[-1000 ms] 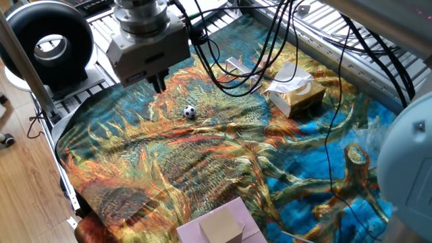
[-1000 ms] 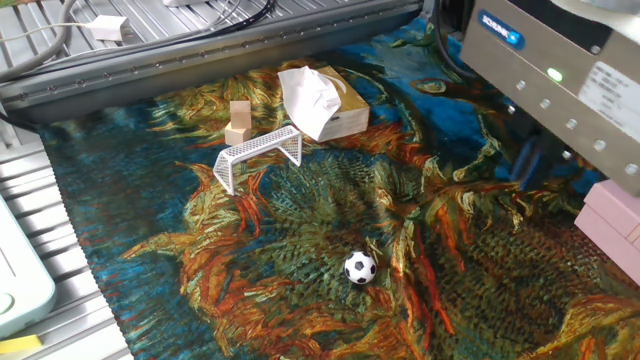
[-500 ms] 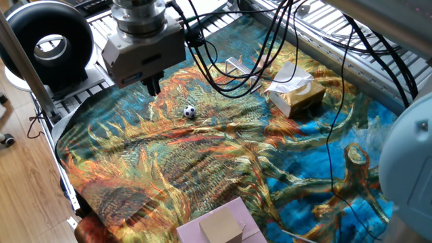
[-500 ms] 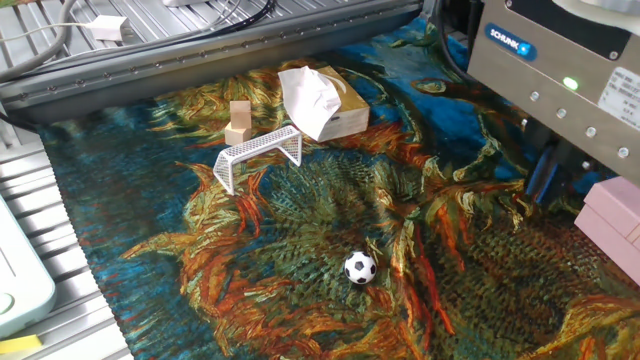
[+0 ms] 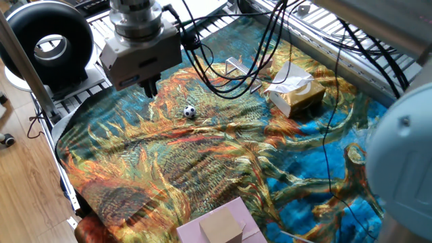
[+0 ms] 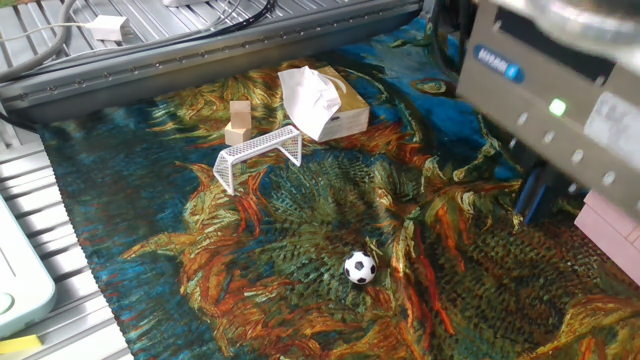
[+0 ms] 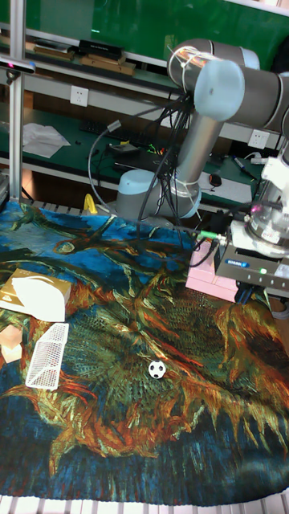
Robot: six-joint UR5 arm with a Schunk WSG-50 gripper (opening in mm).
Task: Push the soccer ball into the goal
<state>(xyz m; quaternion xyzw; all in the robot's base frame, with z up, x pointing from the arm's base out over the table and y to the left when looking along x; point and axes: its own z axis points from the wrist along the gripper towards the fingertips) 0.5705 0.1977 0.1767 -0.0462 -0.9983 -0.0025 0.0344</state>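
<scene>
The soccer ball (image 5: pixel 190 112) (image 6: pixel 360 267) (image 7: pixel 157 369), small and white with black patches, rests on the painted cloth. The goal (image 6: pixel 258 155) (image 7: pixel 46 355), a white frame, stands farther along the cloth, with its mouth turned toward the ball; cables partly hide the goal (image 5: pixel 236 65) in one fixed view. My gripper (image 5: pixel 150 88) (image 7: pixel 244 294) hangs well above the cloth on the ball's side away from the goal, a short gap from it. Its fingers look pressed together with nothing between them. In the other fixed view only its body and dark fingers (image 6: pixel 532 192) show.
A tan tissue box (image 6: pixel 322 104) (image 5: pixel 297 94) and a small wooden block (image 6: pixel 239 122) sit just behind the goal. A pink box (image 5: pixel 219 228) stands at the cloth's near edge. Black cables (image 5: pixel 270 40) hang over the far side.
My gripper has drifted a little farther from the ball, to the left in one fixed view. The ball and the goal have stayed put.
</scene>
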